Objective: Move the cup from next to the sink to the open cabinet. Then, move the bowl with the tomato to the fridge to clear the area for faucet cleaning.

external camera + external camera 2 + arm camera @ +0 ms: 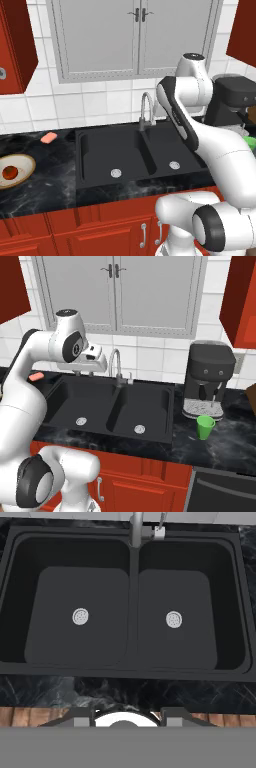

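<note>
Nothing is done yet: your cup (204, 427) stands on the table (235, 441) beside the sink (112, 406), and the bowl (14, 171) with the tomato (10, 172) waits left of it. The left base view shows the bowl and part of the cup, the right one only the cup. The gripper (84, 372) hangs over the sink, empty; its opening I cannot tell.

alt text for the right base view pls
A white robot arm holds its gripper above the left side of a black double-basin sink with a silver faucet. A green cup stands on the counter right of the sink, before a coffee machine.
</note>
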Controlling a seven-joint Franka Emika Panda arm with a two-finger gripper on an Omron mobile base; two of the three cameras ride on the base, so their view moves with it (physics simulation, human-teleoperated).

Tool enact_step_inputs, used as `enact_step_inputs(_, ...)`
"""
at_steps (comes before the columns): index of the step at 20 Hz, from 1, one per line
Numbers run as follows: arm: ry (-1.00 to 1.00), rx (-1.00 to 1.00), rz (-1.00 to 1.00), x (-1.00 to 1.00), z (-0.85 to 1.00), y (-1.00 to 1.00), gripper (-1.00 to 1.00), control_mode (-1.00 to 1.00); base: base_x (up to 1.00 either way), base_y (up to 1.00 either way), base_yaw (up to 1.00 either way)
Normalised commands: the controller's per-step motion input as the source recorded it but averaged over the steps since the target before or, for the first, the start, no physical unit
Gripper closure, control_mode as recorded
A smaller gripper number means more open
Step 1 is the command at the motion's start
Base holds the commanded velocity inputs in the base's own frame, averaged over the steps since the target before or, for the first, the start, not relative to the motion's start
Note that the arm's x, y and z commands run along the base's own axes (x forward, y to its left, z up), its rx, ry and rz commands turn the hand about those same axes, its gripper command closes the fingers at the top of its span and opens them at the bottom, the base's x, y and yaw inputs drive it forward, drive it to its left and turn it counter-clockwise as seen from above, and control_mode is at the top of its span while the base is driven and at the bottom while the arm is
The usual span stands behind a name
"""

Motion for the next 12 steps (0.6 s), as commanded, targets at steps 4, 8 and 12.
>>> enact_step_inputs(4,0.01,0.00,-0.01,-0.20,-0.05,-0.01,-1.00,-1.00,0.00,0.00,0.00)
enact_step_inputs(8,0.00,0.00,-0.02,-0.13,0.00,-0.02,-1.00,-1.00,0.00,0.00,0.00)
enact_step_inputs(12,0.01,0.00,-0.03,-0.18,-0.02,-0.05,-1.00,-1.00,0.00,0.00,0.00)
